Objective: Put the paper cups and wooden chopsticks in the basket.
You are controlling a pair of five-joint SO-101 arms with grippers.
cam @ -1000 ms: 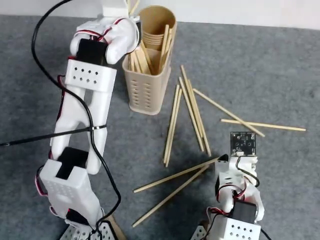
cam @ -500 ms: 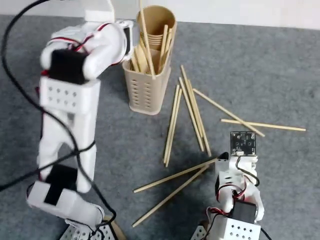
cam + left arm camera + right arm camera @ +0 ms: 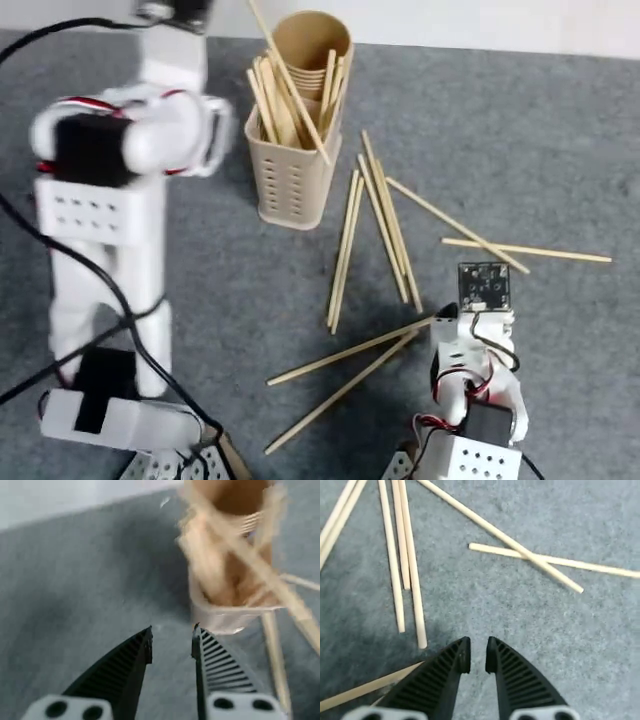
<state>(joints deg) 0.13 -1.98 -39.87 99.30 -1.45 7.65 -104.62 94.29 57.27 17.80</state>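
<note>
A beige slotted basket (image 3: pixel 292 180) stands at the back of the grey mat, holding stacked paper cups (image 3: pixel 315 52) and several wooden chopsticks (image 3: pixel 285 85), one leaning across its mouth. Loose chopsticks (image 3: pixel 385 215) lie scattered to its right and in front (image 3: pixel 345 375). My left gripper (image 3: pixel 171 634) is open and empty, hanging off to the side of the basket (image 3: pixel 227 585); its arm (image 3: pixel 105 170) stands tall at the left. At the front right, my right gripper (image 3: pixel 477 655) hovers low over the mat with its jaws nearly together and nothing between them, just short of several chopsticks (image 3: pixel 395 555).
Two crossed chopsticks (image 3: pixel 500 248) lie at the far right, also in the right wrist view (image 3: pixel 545 560). The right arm's base (image 3: pixel 470 420) sits at the front edge. A pale wall runs along the back of the mat.
My left arm has pulled away from above the basket to the left. A chopstick it left in the basket now leans across the mouth. The right arm stayed still.
</note>
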